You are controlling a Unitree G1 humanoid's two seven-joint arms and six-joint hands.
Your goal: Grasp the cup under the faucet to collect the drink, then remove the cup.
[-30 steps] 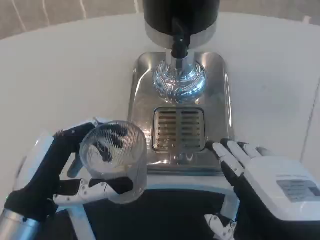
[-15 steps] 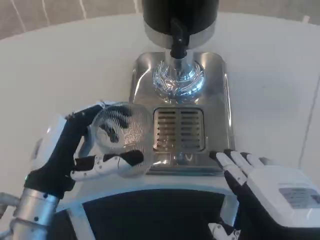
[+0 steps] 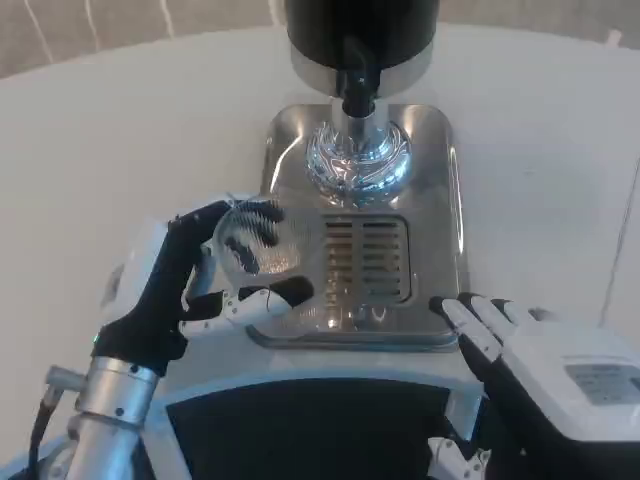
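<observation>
Since the earlier frames the left hand (image 3: pixel 185 290) has carried the cup (image 3: pixel 268 262) forward and to the right: a second ago the cup hung over the white bench (image 3: pixel 120 130) by the near left corner of the steel tray (image 3: pixel 445 180), and now it overlaps the tray's left edge, just beside the slotted drain grille (image 3: pixel 365 260). The left forearm (image 3: pixel 110 420) has swung in with it, so more of its silver tube shows at the bottom left. The right hand (image 3: pixel 545 370) has shifted only a little, toward the right and nearer the bottom of the view.

No brand or word can be read; a grey label (image 3: pixel 598 378) on the white back of the right hand carries print too small and blurred to make out.

The left hand holds the clear ribbed cup from its left side, dark fingers curved round the far rim and a white and black finger lying under the near side. The cup is upright, its mouth turned up toward the camera, and nothing can be seen inside it. It sits short of the faucet (image 3: pixel 357 90), whose black spout hangs from the dispenser's (image 3: pixel 360 30) dark body over the shiny ribbed base (image 3: pixel 357 160) at the back of the tray.

The right hand holds nothing; it lies flat, back up, fingers stretched and slightly apart, their tips at the tray's near right corner.
</observation>
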